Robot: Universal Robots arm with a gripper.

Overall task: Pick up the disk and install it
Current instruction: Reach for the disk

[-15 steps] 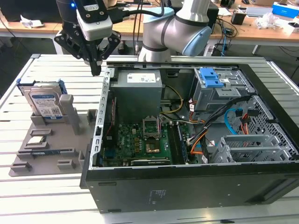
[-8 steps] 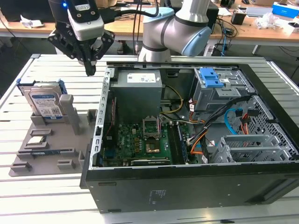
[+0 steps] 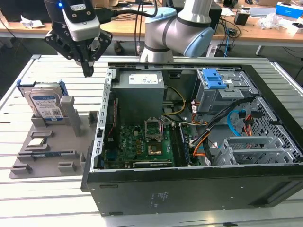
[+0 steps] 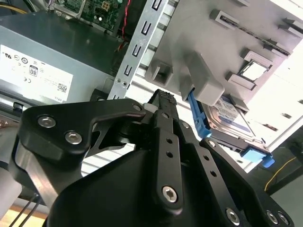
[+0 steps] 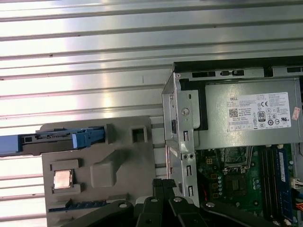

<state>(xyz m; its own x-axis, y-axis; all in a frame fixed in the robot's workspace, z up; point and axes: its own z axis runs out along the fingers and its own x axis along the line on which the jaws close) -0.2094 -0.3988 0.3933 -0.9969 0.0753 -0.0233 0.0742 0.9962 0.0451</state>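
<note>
The disk (image 3: 45, 105) stands on edge in a slot of the grey fixture (image 3: 52, 163) at the exterior view's left, its white-and-blue label facing the camera and its blue carrier frame around it. My gripper (image 3: 87, 72) hangs above the table between the fixture and the computer case, to the right of the disk and higher than it, fingers together and holding nothing. In the second wrist view the shut fingertips (image 4: 163, 98) point toward the fixture, with the disk (image 4: 227, 116) beyond them. The first wrist view sees the disk (image 5: 61, 139) edge-on.
The open computer case (image 3: 189, 189) fills the middle and right, with the power supply (image 3: 139, 80), motherboard (image 3: 147, 142) and a drive cage with a blue latch plate (image 3: 215, 78). A processor chip (image 3: 38, 142) and a memory stick (image 3: 45, 155) lie on the fixture. The table top is slatted metal.
</note>
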